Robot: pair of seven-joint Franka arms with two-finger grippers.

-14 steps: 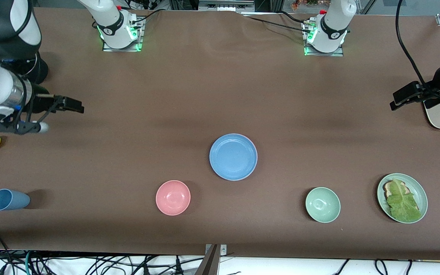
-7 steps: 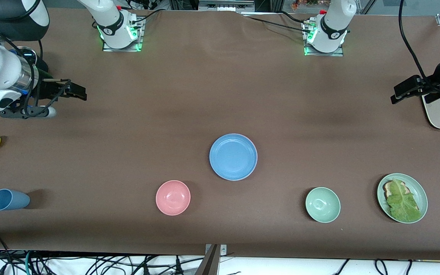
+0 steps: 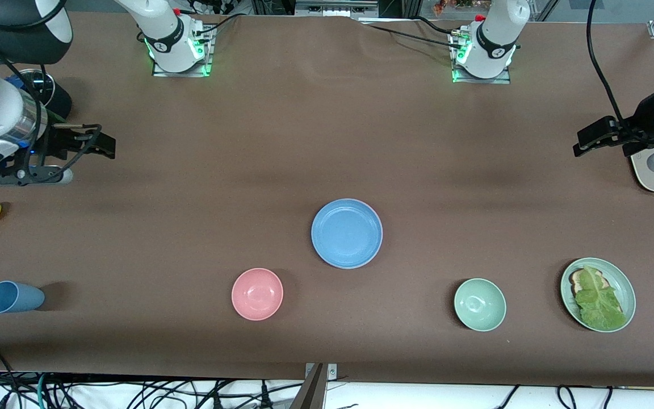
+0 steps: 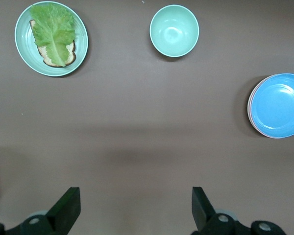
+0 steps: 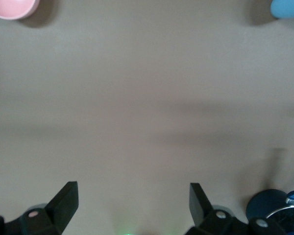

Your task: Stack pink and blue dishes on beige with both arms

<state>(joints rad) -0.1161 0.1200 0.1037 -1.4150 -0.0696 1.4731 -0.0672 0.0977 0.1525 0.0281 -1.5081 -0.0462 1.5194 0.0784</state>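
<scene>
The blue plate [image 3: 347, 233] tops a stack mid-table, a pink rim [image 4: 250, 108] showing beneath it, well apart from both empty grippers: right gripper [image 3: 97, 146] at its 10 o'clock, left gripper [image 3: 588, 139] at its 2 o'clock, fingers of each spread wide. Bare brown table [image 3: 315, 130] surrounds the stack. A pink bowl [image 3: 257, 293] lies at its 8 o'clock, a green bowl [image 3: 479, 304] at 4.

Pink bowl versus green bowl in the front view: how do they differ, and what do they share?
Colour: the pink bowl is salmon pink, the green bowl pale mint. Place: the pink bowl sits toward the right arm's end of the table, the green bowl toward the left arm's end, beside the green plate with lettuce. Shared: both are round, upright, empty, similar in size, and nearer the front camera than the blue plate.
</scene>
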